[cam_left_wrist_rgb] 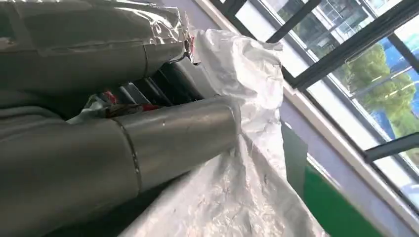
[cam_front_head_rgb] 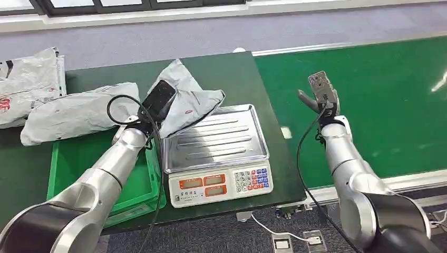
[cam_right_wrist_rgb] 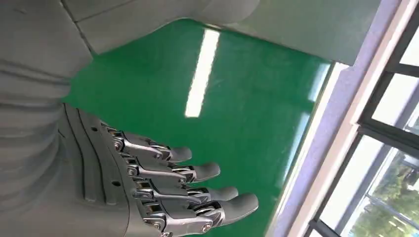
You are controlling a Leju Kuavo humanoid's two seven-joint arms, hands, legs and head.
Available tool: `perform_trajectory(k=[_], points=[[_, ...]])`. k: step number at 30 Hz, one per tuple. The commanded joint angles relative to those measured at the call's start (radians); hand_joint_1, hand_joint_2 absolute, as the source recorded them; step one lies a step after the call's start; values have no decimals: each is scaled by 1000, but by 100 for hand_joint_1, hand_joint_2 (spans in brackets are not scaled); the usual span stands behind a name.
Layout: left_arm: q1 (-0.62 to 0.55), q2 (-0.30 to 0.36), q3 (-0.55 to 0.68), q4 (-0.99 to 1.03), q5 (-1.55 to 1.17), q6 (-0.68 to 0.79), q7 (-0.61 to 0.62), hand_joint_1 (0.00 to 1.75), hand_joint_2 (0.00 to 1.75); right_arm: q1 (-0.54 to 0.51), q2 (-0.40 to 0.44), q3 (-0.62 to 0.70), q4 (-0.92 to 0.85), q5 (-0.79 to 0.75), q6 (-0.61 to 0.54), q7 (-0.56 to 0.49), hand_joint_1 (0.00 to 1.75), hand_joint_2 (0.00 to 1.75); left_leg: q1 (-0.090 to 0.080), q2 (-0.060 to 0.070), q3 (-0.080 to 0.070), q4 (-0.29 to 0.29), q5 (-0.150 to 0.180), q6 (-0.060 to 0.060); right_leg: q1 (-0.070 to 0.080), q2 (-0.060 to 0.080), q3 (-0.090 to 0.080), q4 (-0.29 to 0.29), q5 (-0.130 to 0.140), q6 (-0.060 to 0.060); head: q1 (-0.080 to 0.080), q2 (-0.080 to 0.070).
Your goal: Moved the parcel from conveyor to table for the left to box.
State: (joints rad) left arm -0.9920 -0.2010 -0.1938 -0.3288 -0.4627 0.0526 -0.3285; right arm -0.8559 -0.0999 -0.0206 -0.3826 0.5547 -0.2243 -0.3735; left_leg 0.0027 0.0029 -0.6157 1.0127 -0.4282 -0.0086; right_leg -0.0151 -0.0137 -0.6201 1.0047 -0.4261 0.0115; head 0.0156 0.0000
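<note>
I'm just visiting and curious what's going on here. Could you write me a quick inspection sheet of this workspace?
Surface: dark green table beside a green conveyor.
Job's things: grey parcel held over the scale; green crate below.
Clutter: more grey parcels on the table.
Hands: left hand grips the parcel; right hand open above the conveyor.
Cables: black cable looping at the left wrist.
Surroundings: windows.
</note>
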Motion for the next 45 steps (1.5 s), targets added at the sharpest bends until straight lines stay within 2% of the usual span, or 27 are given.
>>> perform_trajectory(k=[1, 5, 8, 11, 15, 25, 28, 31, 35, 36, 37, 40, 45], points=[[-84, -20, 102, 30, 45, -25, -46, 175, 0, -34, 2, 33, 49, -8, -10, 8, 0, 175, 1, 1, 1, 0, -1, 0, 1, 2, 1, 0, 0, -1, 0, 0], [-124, -26, 97, 18, 55, -22, -25, 175, 0, -35, 2, 29, 58, -8, -11, 3, 0, 175, 1, -1, -1, 2, -1, 0, 1, 0, -1, 1, -1, -1, 0, 0], [-138, -24, 105, 17, 73, -32, -38, 175, 0, -41, 9, 32, 60, -4, -8, 14, 0, 175, 1, 1, 3, 0, -2, 0, 1, 2, 3, -1, -1, -1, 0, 0], [-143, -25, 98, 4, 72, 14, -60, 175, 0, -33, 15, 31, 59, -1, -14, 12, 0, 175, 1, 1, 0, 1, -1, 0, 1, 2, 0, 0, 0, -1, 0, 0], [-144, -30, 166, -25, 173, 19, -169, 175, 0, -30, 18, 30, 64, 4, -16, 14, 0, 175, 1, 0, 0, 1, -1, 0, 1, 1, 1, 0, 0, -1, 0, 0], [-155, -28, 160, -21, 174, 9, -168, 175, 0, -35, 19, 33, 66, 7, -13, 17, 0, 175, 1, 1, 3, 0, -2, 0, 1, 3, 3, -1, 0, -1, 0, 0], [-198, -23, 162, -12, 215, -45, -134, 175, 0, -37, 20, 31, 69, 9, -7, 11, 0, 175, 1, 1, 2, 1, -2, 0, 1, 2, 1, 0, -1, -1, 0, 0], [-215, -17, 148, 1, 207, -36, -77, 175, 0, -47, 28, 32, 74, 11, -9, 17, 0, 175, 2, 1, 1, 2, -2, 0, 2, 3, 1, 0, -1, -1, 0, 0], [-223, 32, 98, 59, 122, 137, 93, 175, 0, -48, 26, 28, 76, 13, -13, 29, 0, 175, 0, 2, 2, 0, -1, 0, 0, 3, 1, 0, 0, -1, 0, 0], [-230, 69, -4, 79, -13, 276, 171, 175, 0, -41, 25, 28, 75, 14, -12, 25, 0, 175, 0, 3, 3, 0, -2, 0, 0, 5, 2, 0, 0, -1, 0, 0], [-234, 87, 1, 84, -16, 267, 203, 175, 0, -35, 25, 27, 74, 14, -12, 22, 0, 175, 0, 4, 4, -1, -2, -1, 0, 5, 3, -1, 0, -1, 0, 0], [-234, 149, 91, 91, 42, 353, 271, 175, 0, -18, 19, 18, 71, 7, -16, 9, 0, 175, 1, 5, 4, -1, -2, -1, 1, 6, 3, -1, 0, -2, 0, 0], [-195, 214, 270, 85, 167, 440, 169, 175, 0, -21, 14, 13, 77, 3, -8, 1, 0, 175, 0, 6, 3, -1, -1, -1, 1, 7, 0, 0, 0, -1, 0, 0]])
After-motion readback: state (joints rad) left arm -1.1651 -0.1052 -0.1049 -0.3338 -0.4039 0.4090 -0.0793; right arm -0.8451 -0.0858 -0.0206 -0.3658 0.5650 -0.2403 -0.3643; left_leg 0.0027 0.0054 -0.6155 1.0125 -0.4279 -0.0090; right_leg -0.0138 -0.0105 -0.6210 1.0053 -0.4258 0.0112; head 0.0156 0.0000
